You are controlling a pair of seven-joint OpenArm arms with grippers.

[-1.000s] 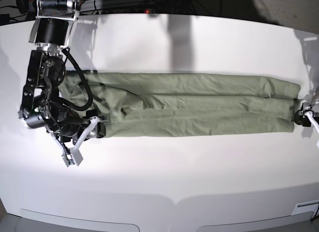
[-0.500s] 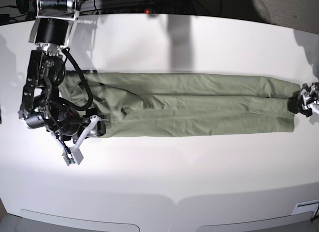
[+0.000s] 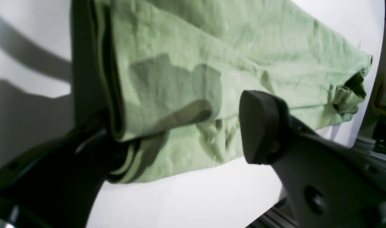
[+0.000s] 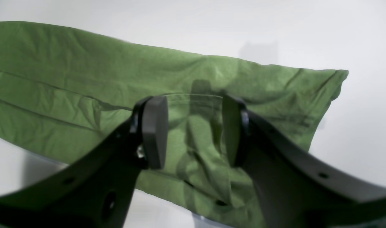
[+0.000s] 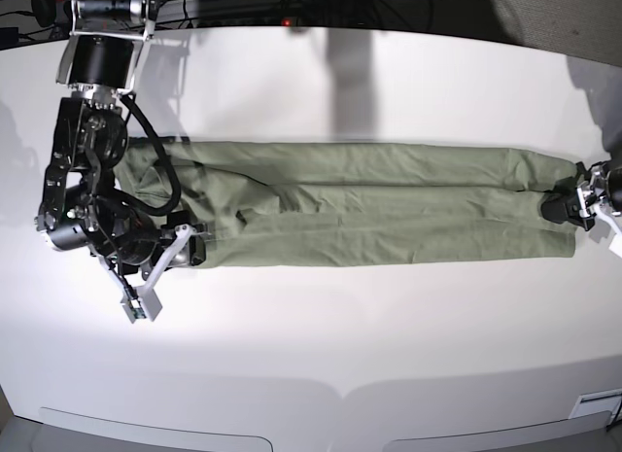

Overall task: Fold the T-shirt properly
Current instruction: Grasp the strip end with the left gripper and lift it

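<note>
T-shirt (image 5: 360, 204) lies banded across the bench (image 5: 321, 326); left pincer (image 5: 571, 205) has slid onto its end, spread wide. Right pincer (image 4: 193, 129) hovers spread, gripping nothing.

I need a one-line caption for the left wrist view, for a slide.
Open left gripper straddling the end of the folded green T-shirt on the white table.

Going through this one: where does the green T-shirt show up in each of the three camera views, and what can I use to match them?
Base: the T-shirt lies as a long band across the table's middle.
Left wrist: it fills the upper middle, one end by the left gripper.
Right wrist: it runs left to right behind the right gripper.
Shared landmark: the long fold crease along the shirt.
</note>
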